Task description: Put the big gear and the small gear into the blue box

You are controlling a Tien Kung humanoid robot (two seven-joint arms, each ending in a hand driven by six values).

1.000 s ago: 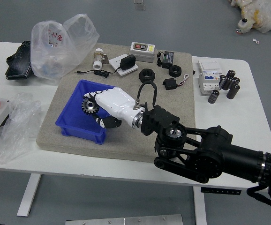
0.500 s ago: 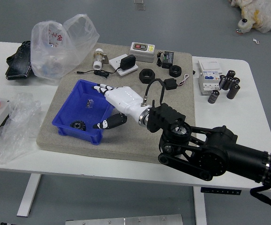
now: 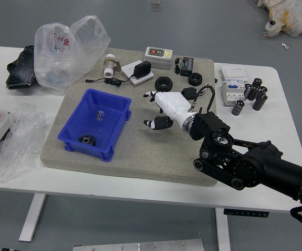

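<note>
Note the blue box (image 3: 65, 132) as your reference. You will find the big gear (image 3: 87, 139) inside it, at the near end; a smaller metallic piece (image 3: 100, 115) lies farther back inside — its teeth are too fine to make out. The right hand (image 3: 173, 108) is to the box's right, apart from it — fingers open, gripping nothing.
</note>
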